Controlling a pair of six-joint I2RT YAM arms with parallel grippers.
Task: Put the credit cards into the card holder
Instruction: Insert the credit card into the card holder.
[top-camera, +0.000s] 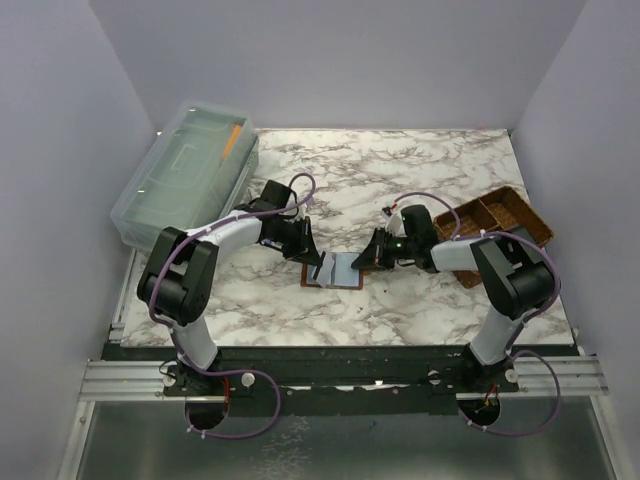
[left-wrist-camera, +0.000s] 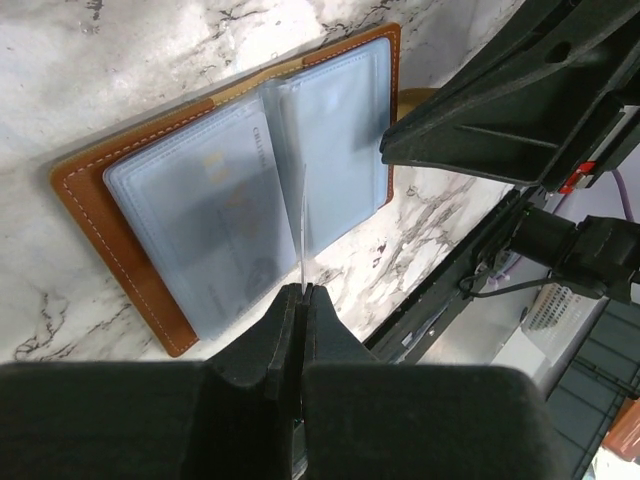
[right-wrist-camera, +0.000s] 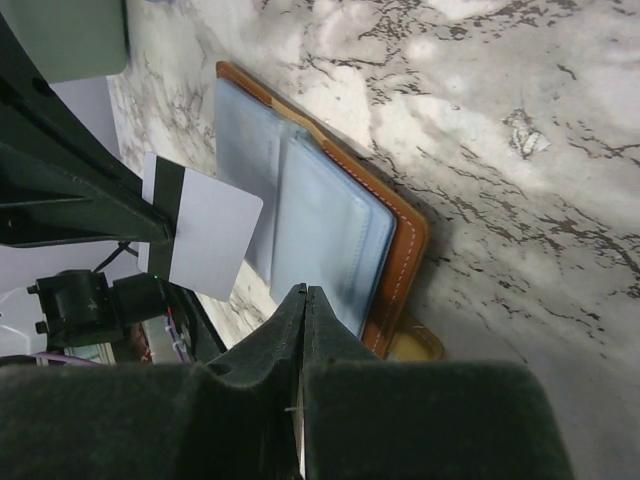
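I see the marble surface carrying a clear lidded box on the left and a woven basket on the right. The card holder lies open between the arms. My left claw is clamped on one credit card, held on edge over the sleeves. My right claw is pressed together at the holder's page.

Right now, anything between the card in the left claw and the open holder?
Nothing visible. The card, pinched in the left claw, hangs just above the open holder. The right claw is shut at the holder's edge, off to the side.
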